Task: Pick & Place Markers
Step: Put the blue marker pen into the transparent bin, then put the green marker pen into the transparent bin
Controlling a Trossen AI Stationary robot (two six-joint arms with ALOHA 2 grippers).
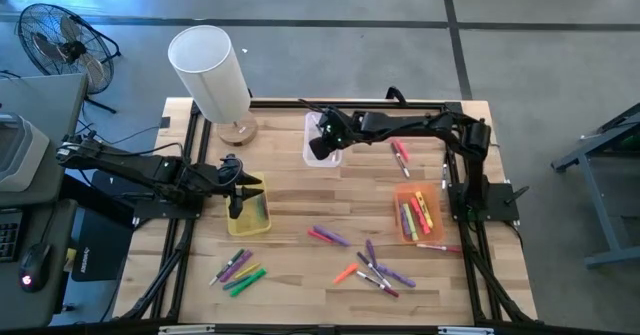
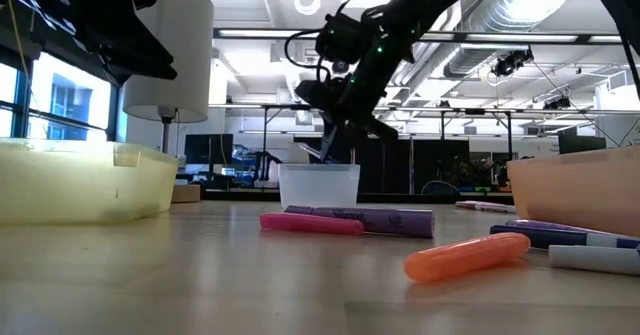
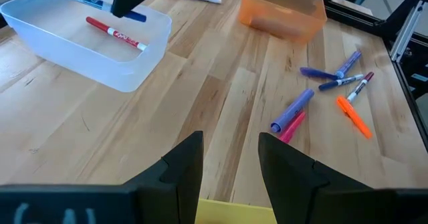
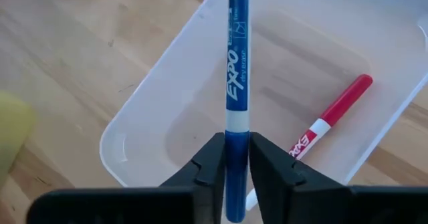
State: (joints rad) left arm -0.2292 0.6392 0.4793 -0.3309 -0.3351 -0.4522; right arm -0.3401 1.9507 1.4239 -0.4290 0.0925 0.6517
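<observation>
My right gripper (image 4: 237, 164) hangs over the clear bin (image 1: 322, 157) at the table's far middle, shut on a blue-and-white marker (image 4: 235, 83). A red marker (image 4: 334, 114) lies on the bin's floor. My left gripper (image 3: 231, 164) stands open above the yellow bin (image 1: 250, 213) at the left, with nothing between its fingers. Loose markers lie flat on the wood: a bunch near the front left (image 1: 238, 270), several at the front middle (image 1: 375, 270), a pink and purple pair (image 1: 328, 237), and two by the far right (image 1: 400, 155). My right gripper pinches the marker's dark blue cap end (image 4: 237, 147) between its two fingers. The fingers slant down from the table's right side. The white barrel reaches out ahead of the fingers over the clear bin's inside; I cannot tell whether its far end touches the bin.
An orange bin (image 1: 418, 215) holding several markers stands at the right. A white lamp (image 1: 210, 75) on a wooden foot stands at the far left corner, close to the clear bin. The dark frame rails run along both sides of the table.
</observation>
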